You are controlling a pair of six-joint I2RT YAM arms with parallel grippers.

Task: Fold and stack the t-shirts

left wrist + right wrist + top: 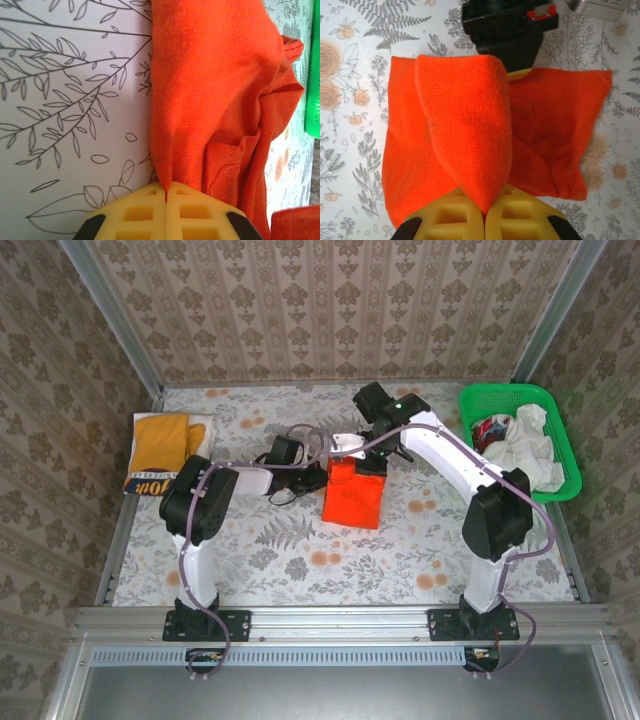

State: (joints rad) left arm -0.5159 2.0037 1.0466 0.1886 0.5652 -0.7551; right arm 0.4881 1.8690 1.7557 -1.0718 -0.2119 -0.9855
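Orange-red t-shirt [352,495] lies mid-table, roughly rectangular, with its far edge raised off the cloth. Left gripper [166,196]: yellow pads pressed together on a thin ridge of the shirt's fabric, which stretches away from them. Right gripper [484,214]: pads likewise closed, pinching the tip of a tented fold of the same shirt. In the top view both arms meet at the shirt's far edge. Mustard-yellow t-shirt [165,452] lies folded flat at the far left, well apart. White t-shirts [530,445] are bunched in the green mesh basket [500,392] at the far right. The floral table cover [300,560] is under everything.
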